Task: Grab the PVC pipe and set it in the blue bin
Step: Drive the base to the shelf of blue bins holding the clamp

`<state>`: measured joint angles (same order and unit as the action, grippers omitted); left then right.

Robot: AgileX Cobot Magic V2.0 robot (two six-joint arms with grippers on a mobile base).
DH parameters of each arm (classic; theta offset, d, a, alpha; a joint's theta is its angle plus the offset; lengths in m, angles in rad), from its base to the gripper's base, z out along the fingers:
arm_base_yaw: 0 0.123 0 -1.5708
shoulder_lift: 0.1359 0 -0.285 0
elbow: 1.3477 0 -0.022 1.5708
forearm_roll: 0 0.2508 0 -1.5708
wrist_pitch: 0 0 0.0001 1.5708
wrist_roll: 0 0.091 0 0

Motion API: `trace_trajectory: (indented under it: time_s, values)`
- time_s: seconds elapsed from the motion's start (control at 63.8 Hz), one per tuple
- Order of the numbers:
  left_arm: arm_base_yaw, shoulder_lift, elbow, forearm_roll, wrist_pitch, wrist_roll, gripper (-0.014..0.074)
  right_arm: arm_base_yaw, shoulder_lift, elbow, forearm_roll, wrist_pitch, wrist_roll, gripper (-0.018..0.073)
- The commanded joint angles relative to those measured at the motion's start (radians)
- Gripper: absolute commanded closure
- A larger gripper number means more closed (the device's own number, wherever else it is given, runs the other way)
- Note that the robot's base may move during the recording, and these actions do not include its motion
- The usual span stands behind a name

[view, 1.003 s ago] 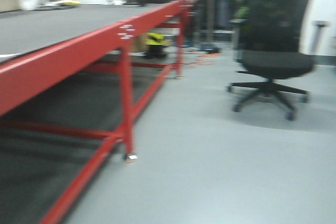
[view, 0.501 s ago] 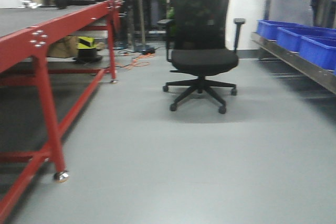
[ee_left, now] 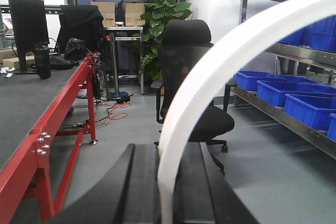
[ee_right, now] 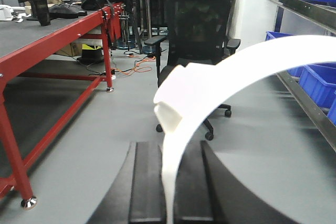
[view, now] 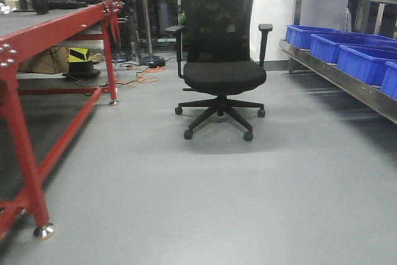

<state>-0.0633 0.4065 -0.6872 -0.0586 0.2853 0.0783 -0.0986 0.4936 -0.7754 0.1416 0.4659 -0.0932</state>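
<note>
In the left wrist view, my left gripper (ee_left: 168, 153) is shut on a white curved PVC pipe (ee_left: 220, 61) that arcs up and to the right out of the black fingers (ee_left: 142, 182). The right wrist view shows my right gripper (ee_right: 169, 150) shut on a second white curved PVC pipe (ee_right: 210, 82), which has a blocky end at upper left and sweeps off to the right. Blue bins (view: 366, 63) sit in a row on a metal shelf at the right. Neither gripper appears in the front view.
A black office chair (view: 218, 60) stands on the grey floor straight ahead. A red-framed table (view: 25, 48) runs along the left, with a monitor and a bag on it. The metal shelf (view: 347, 85) lines the right wall. Cables and a yellow-black box lie under the table's far end.
The front view has swung to the right: the red table slid to the left edge, the chair came to the centre, and the shelf with blue bins came into view.
</note>
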Motion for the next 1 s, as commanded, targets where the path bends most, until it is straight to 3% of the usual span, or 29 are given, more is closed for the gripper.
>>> trace_trajectory:
  time_s: [0.0,0.987]
  values:
    - [0.0,-0.003,-0.002,-0.002,-0.027,-0.007,0.0707,0.002,-0.006,-0.001,-0.001,-0.026,-0.006,0.0715]
    - [0.0,-0.003,-0.002,-0.002,-0.035,-0.007,0.0707,0.002,-0.006,-0.001,-0.001,-0.026,-0.006,0.0715]
